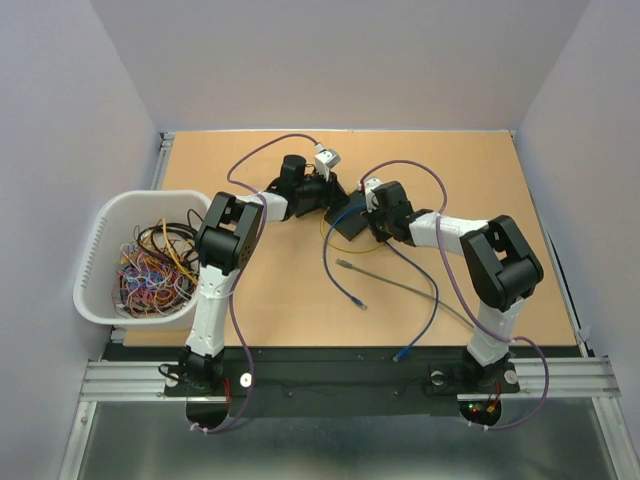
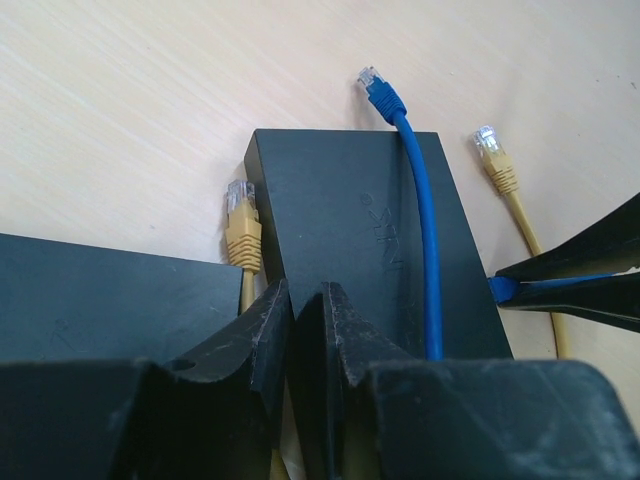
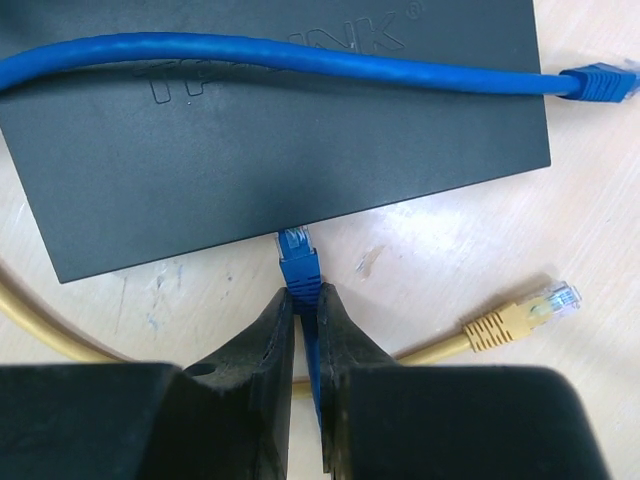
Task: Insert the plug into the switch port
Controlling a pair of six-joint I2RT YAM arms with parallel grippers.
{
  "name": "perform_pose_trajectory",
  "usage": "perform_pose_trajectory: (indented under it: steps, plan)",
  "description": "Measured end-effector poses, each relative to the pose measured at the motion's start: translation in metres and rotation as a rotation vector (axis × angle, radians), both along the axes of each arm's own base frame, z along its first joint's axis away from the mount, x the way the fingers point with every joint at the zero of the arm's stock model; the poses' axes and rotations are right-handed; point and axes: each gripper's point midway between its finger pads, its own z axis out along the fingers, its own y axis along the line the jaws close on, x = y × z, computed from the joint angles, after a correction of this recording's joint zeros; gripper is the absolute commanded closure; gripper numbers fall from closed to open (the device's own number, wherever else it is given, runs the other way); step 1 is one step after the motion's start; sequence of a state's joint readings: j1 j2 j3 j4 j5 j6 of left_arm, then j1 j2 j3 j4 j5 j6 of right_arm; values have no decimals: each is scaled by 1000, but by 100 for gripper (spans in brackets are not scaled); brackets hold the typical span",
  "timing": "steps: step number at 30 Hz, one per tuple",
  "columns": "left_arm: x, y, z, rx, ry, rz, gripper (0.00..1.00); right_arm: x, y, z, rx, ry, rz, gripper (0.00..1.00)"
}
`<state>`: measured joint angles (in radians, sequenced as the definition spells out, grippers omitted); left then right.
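Near the middle of the table (image 1: 480, 180), a little to the far side, I see the black switch (image 3: 250, 150) lying flat. At its right side wall sits the blue plug (image 3: 296, 250). The clear tip touches the wall, but I cannot tell if it is inside a port. My right gripper (image 3: 303, 297) has its fingers pressed together on the blue cable (image 3: 312, 380) directly behind the plug, so the cable is pinched between them and the plug points at the switch.

The left gripper (image 2: 305, 295) reaches in from the left and is at the left end of the switch. Its fingers stand close, with only a thin slit between them. I cannot tell if they pinch something or only rest at the switch.

A second blue cable (image 2: 420, 220) lies across the top of the switch, and its own end reaches past the edge. One yellow cable (image 2: 243, 230) has its end just beside the switch and runs under the left fingers. The other end of the same yellow cable (image 3: 510, 322) lies on the table near the held plug, apart from it. At the left edge of the table stands a white basket (image 1: 100, 230) full of coloured cables. A grey cable (image 1: 400, 278) lies on the near part of the table.
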<state>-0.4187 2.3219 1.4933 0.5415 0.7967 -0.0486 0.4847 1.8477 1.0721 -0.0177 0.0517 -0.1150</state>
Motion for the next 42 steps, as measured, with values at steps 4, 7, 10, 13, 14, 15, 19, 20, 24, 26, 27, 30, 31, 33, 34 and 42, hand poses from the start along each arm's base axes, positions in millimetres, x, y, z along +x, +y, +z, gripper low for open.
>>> perform_pose_trajectory:
  steps: [4, 7, 10, 13, 14, 15, 19, 20, 24, 26, 27, 30, 31, 33, 34, 42]
  plan:
    - [3, 0, -1, 2, -11, 14, 72, 4, 1, 0, 13, 2, 0, 100]
    - [4, -2, -1, 4, -16, 18, 72, 5, 2, -1, 16, 1, 2, 100]
    - [6, -2, -1, 4, -23, 30, 72, 8, 1, -1, 20, -9, -2, 100]
    - [9, -1, -1, 3, -21, 46, 72, 14, -3, 0, 17, -27, -20, 100]
    - [9, -1, -1, 2, -19, 50, 72, 16, -5, 0, 14, -31, -29, 100]
    - [9, -1, -1, 0, -16, 55, 72, 18, -9, 0, 8, -36, -43, 99]
    - [7, -1, -1, -23, 13, 76, 72, 26, -24, 0, 2, -83, -113, 100]
    - [5, -1, -1, -29, 27, 79, 72, 28, -30, 0, 13, -97, -136, 100]
    - [-18, -12, -2, -62, 115, 44, 72, 33, -66, 1, -19, -161, -238, 93]
    - [-34, -24, -3, -80, 167, 14, 72, 34, -81, 1, -43, -183, -282, 90]
    - [-42, -30, -3, -89, 191, -5, 72, 34, -90, 1, -58, -197, -307, 87]
    - [-68, -47, -4, -108, 267, -58, 72, 33, -105, 1, -86, -216, -354, 84]
    - [-76, -53, -3, -112, 291, -77, 72, 31, -108, 1, -91, -218, -363, 83]
    - [-89, -61, -4, -113, 332, -105, 72, 27, -112, 0, -97, -220, -375, 83]
    - [-95, -64, -4, -113, 350, -116, 72, 24, -114, 0, -95, -219, -382, 83]
    - [-108, -80, -3, -121, 464, -204, 72, -5, -128, 3, -34, -202, -419, 71]
